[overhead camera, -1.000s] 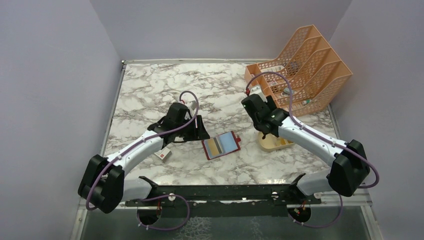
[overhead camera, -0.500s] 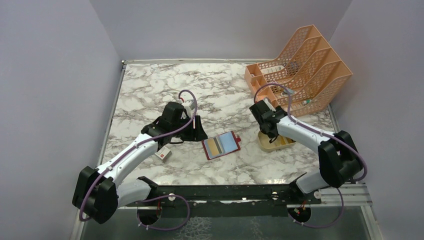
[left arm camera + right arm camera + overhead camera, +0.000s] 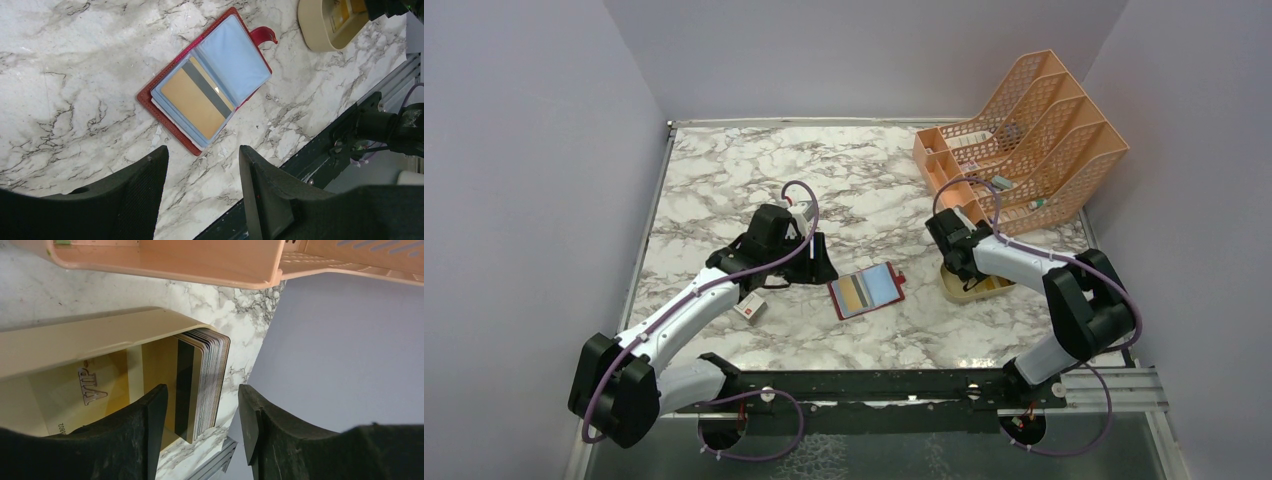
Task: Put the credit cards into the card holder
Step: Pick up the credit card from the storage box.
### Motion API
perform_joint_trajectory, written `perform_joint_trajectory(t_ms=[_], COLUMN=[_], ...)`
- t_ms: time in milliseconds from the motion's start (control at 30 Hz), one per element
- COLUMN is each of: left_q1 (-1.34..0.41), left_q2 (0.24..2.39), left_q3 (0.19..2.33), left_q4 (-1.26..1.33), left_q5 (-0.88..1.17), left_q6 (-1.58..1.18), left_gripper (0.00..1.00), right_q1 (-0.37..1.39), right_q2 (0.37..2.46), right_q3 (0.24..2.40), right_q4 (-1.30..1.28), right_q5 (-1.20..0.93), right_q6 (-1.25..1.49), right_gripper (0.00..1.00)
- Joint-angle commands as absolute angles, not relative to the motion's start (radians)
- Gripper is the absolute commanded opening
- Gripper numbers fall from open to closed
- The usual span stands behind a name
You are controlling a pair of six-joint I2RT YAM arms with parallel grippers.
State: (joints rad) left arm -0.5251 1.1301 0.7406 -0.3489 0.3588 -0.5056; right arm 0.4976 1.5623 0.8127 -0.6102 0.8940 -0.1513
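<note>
Right fingers (image 3: 125,440) apart above credit cards (image 3: 210,375)

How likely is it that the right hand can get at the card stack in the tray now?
Probably yes. The right hand hovers open right at the tray, its fingers either side of the card stack, nothing between. The tray's wall could crowd one finger.

Tray wall (image 3: 100,335), orange rack (image 3: 175,265) beside credit cards (image 3: 210,380)
</note>
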Motion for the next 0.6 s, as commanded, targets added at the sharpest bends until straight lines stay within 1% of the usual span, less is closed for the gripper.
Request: perform_joint_trajectory(t_ms=[0,300,567], left_q1=[-0.522,-0.517,-0.515], left_q2=[1.114,1.117,1.123], left_q3=[0.766,0.77,0.77], left_q4=[-0.36,-0.359,-0.359], left_q5=[0.368,0.364,0.365], left_q6=[-0.49,-0.488,-0.491], left_gripper=[0.57,0.57,0.57], right_q1=[0.494,0.494,0.494], right_q2=[1.571,1.56,1.551], right_q3=[0.806,0.802,0.796], right_q4=[-0.54,-0.529,-0.512], right_q5=[0.937,0.934,0.933], right_q6=[-0.183,-0.191,-0.203], right_gripper=[0.52,0.4,0.32])
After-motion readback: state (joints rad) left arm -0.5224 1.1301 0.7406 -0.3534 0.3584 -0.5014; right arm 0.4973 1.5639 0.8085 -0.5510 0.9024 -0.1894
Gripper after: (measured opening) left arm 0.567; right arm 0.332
